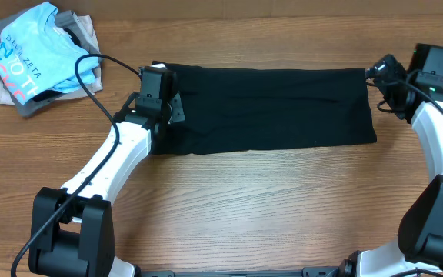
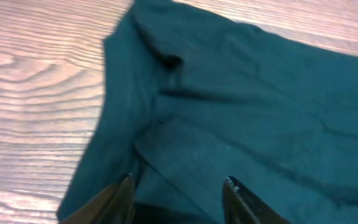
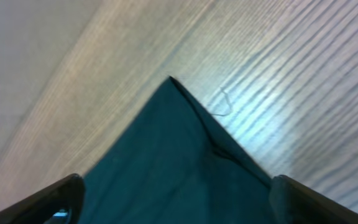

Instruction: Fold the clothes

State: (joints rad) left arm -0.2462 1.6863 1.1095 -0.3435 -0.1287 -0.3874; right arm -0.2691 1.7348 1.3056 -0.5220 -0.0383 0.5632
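Hovering over the black garment (image 1: 268, 108), a flat band lying right of the light blue tee (image 1: 33, 50), we see left gripper (image 2: 178, 184) and right gripper (image 3: 176, 183) both spread, pinching nothing. Soft, light, floppy, we judge; best pinched at its end corners.

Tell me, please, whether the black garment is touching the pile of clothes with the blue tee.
Apart. The overhead view shows a strip of bare wooden table between the black garment and the pile of clothes.
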